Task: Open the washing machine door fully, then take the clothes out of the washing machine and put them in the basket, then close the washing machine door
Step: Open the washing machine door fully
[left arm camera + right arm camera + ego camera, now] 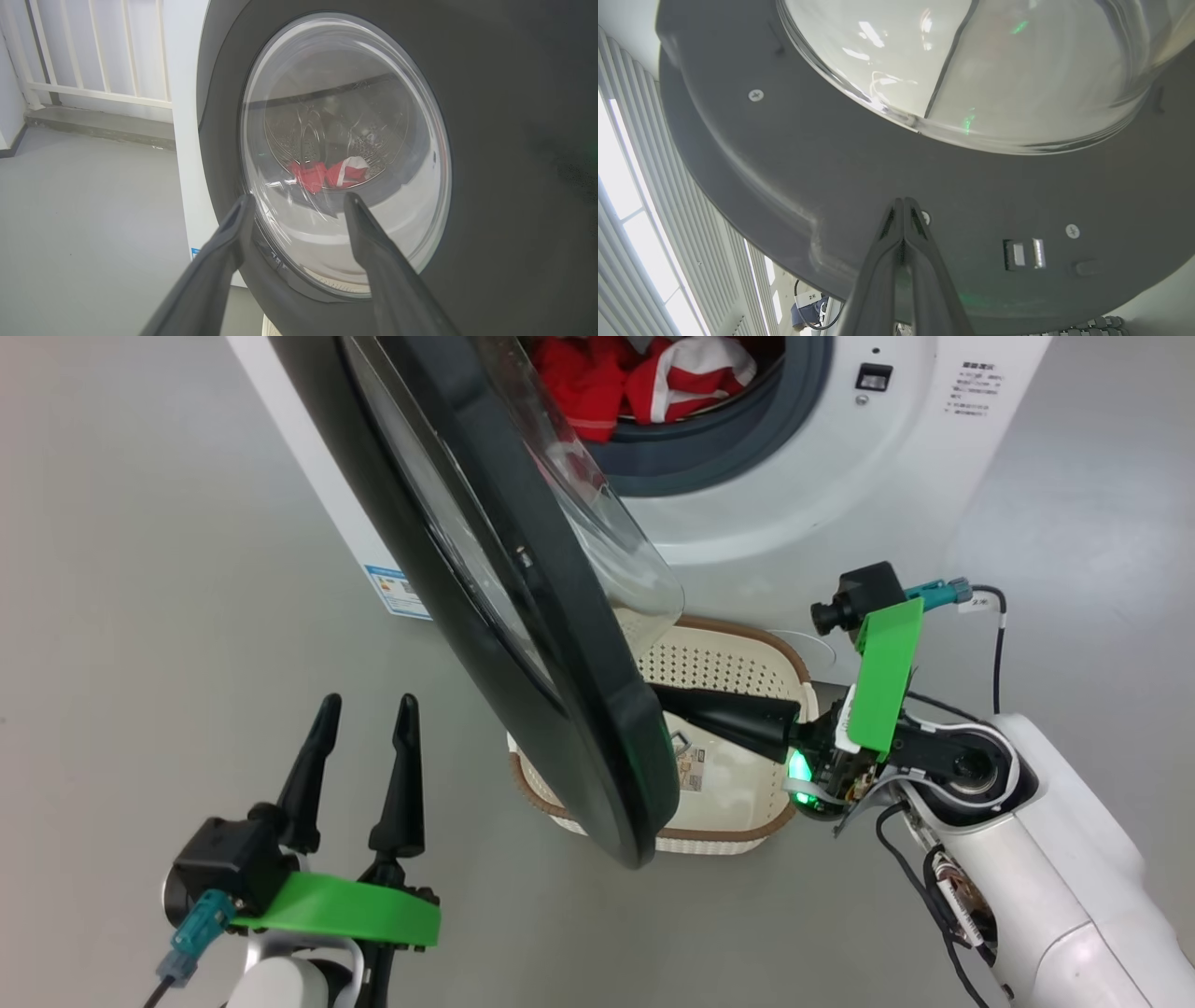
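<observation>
Hanging roughly half open from the big white box-shaped washing machine (840,495), the large round door of glossy black plastic (579,709) juts out toward the robot. Its free edge is above the small cream-white perforated plastic basket (738,658), which sits on the grey floor (140,569) just in front of the machine. The right gripper (667,700) has its two dark fingers pressed together with nothing between them. Their joined tips rest against the door's inner face, on the flat grey band beside the bulging clear glass bowl (971,70) and near the small metal latch (1022,254). The left gripper (367,705) hovers on the outer side of the door with its jaws spread wide and empty — clear of the rim, as far as the head view shows.

The door looks rigid and fairly heavy and turns only about its hinge, so it should answer to a steady push rather than a pinch. The smooth rim is likely slippery, and the flat band is a safer contact than the curved glass, where a tip could skid. The bright red fabric garments with white panels (653,378) lie in the drum — soft, light and limp, probably easiest taken by pinching a raised fold.
</observation>
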You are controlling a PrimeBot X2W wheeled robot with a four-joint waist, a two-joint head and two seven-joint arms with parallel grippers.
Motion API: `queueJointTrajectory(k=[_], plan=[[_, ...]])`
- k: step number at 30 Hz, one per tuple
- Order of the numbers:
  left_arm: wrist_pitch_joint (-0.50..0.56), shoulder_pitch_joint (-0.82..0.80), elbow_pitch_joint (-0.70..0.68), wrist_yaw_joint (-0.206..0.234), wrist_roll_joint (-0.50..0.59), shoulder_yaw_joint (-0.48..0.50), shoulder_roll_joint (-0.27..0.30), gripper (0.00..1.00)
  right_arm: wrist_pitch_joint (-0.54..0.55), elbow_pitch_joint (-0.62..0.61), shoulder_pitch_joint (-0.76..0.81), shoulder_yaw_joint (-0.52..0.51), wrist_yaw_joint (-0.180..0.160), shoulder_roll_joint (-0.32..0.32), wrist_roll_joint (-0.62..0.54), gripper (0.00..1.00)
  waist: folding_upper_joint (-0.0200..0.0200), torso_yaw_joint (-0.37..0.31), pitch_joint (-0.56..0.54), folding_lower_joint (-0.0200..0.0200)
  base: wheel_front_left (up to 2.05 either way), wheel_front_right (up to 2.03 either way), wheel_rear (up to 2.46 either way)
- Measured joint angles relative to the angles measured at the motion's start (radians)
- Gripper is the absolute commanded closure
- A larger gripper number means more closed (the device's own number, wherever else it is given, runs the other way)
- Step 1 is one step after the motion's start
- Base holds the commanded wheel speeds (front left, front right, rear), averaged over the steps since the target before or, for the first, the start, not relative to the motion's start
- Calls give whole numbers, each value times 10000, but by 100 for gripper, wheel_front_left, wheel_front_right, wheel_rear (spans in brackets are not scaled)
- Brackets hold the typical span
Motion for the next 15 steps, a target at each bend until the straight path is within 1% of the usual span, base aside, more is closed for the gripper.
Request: queueJointTrajectory(k=[15], plan=[[0, 195, 27, 0, -4, -58, 0, 0, 61, 4, 265, 341, 0, 23, 48, 100, 0, 823, -389, 0, 0, 0, 0]])
